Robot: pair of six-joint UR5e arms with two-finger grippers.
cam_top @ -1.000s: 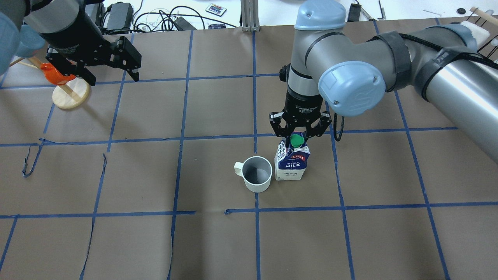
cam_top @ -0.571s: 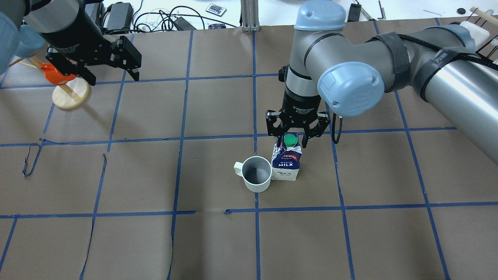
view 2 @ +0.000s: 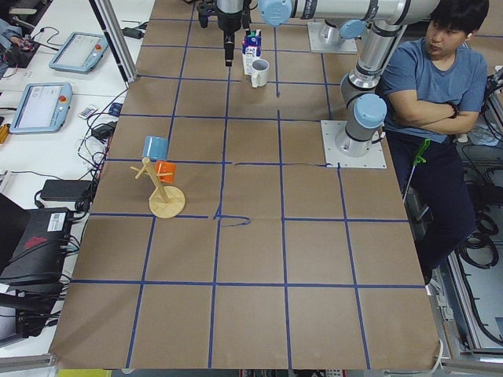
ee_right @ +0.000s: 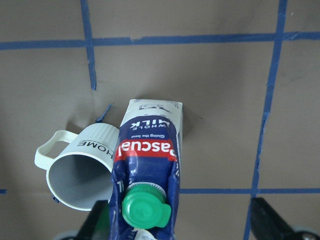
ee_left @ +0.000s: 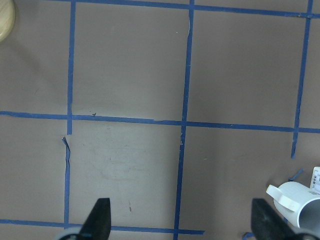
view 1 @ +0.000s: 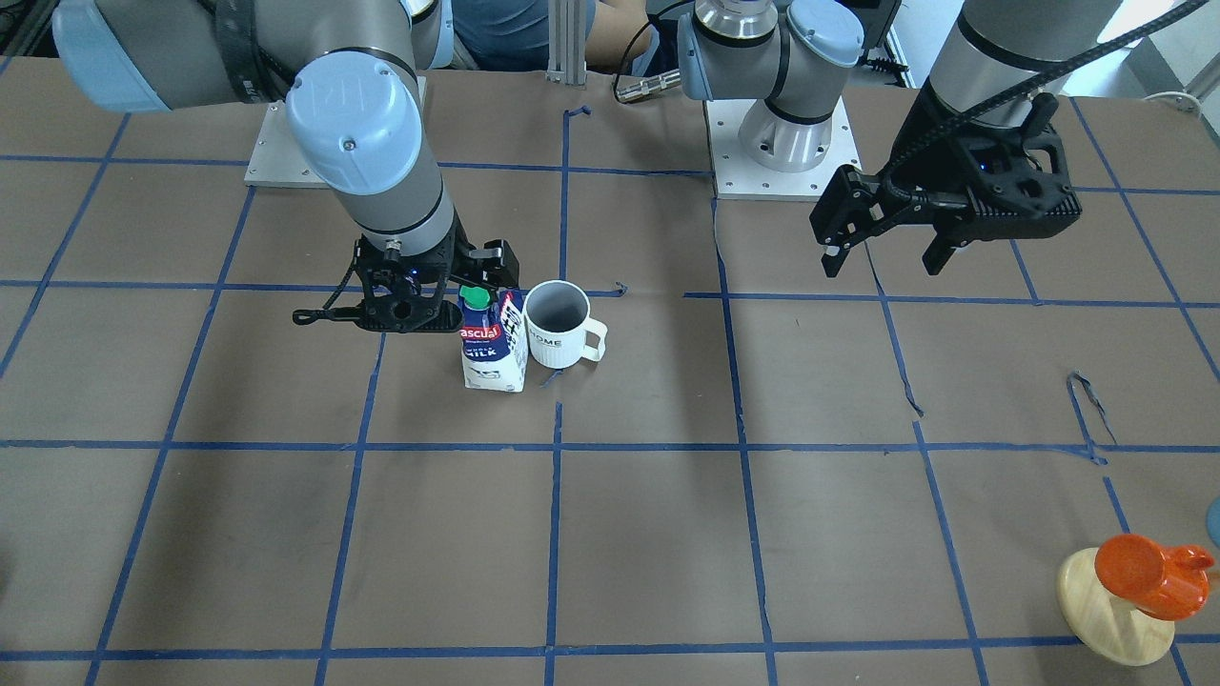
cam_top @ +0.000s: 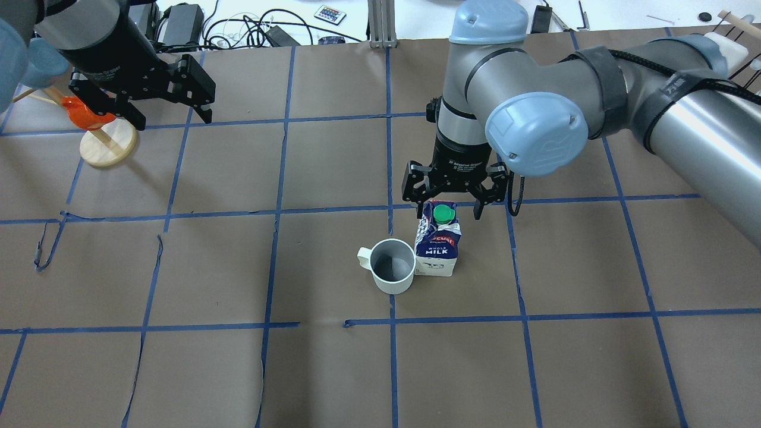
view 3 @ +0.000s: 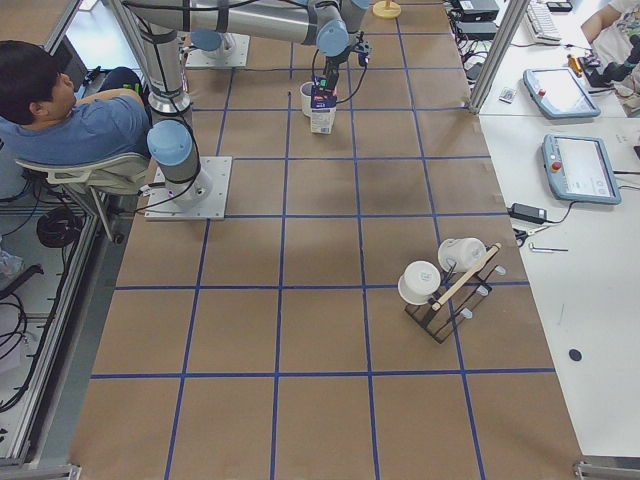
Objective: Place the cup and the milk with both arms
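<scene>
The milk (cam_top: 439,245), a blue and white carton with a green cap, stands upright right against the cup (cam_top: 392,267), a white mug, near the table's middle. My right gripper (cam_top: 443,205) is open, its fingers spread either side of the carton's top without touching it. In the right wrist view the milk (ee_right: 149,150) and the cup (ee_right: 80,175) lie just below the open fingers. In the front view the milk (view 1: 494,343) and cup (view 1: 558,324) stand together. My left gripper (cam_top: 172,119) is open and empty above the far left of the table.
An orange cup on a round wooden stand (cam_top: 108,147) sits to the left of the left gripper. A wooden rack with white cups (view 3: 445,280) stands at the table's right end. An operator (view 2: 432,78) sits behind the robot bases. Cables (cam_top: 250,27) lie beyond the far edge.
The right gripper, shut on the milk's top a second ago, shifted the carton left against the cup, then opened wide and let it go. The left arm has not moved.
</scene>
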